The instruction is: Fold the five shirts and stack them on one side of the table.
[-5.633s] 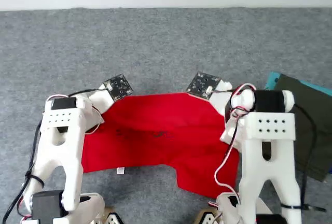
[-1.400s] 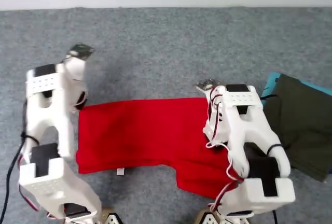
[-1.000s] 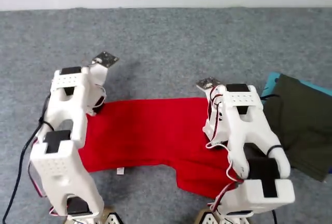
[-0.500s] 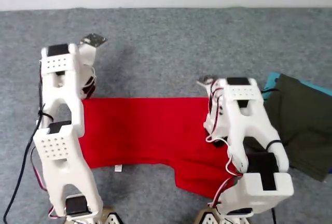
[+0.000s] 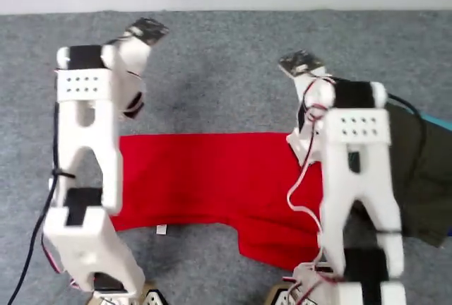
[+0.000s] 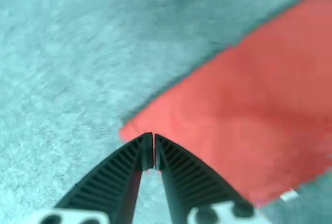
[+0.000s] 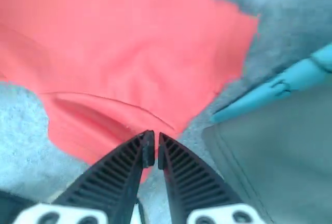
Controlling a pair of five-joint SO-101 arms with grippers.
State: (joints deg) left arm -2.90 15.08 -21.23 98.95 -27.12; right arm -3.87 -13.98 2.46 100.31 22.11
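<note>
A red shirt [image 5: 212, 178] lies folded into a wide band across the middle of the grey table, with a sleeve flap [image 5: 275, 245] sticking out toward the near edge. Both arms stand raised over its two ends. In the left wrist view my left gripper [image 6: 149, 143] is shut with nothing in it, above the shirt's corner [image 6: 127, 130]. My right gripper [image 7: 152, 140] is also shut and holds nothing, hovering over the red shirt [image 7: 129, 53] near its other end.
A dark green shirt [image 5: 424, 178] lies folded at the right side on top of a teal one [image 5: 441, 123]; the right wrist view shows both, the dark green shirt [image 7: 275, 156] and the teal shirt [image 7: 290, 81]. A white tag [image 5: 162, 230] sticks out at the red shirt's near edge. Bare grey carpet [image 5: 226, 65] stretches behind.
Both arms have risen and swung toward the far side of the table. The red shirt stays flat where it lay, its far edge now straight.
</note>
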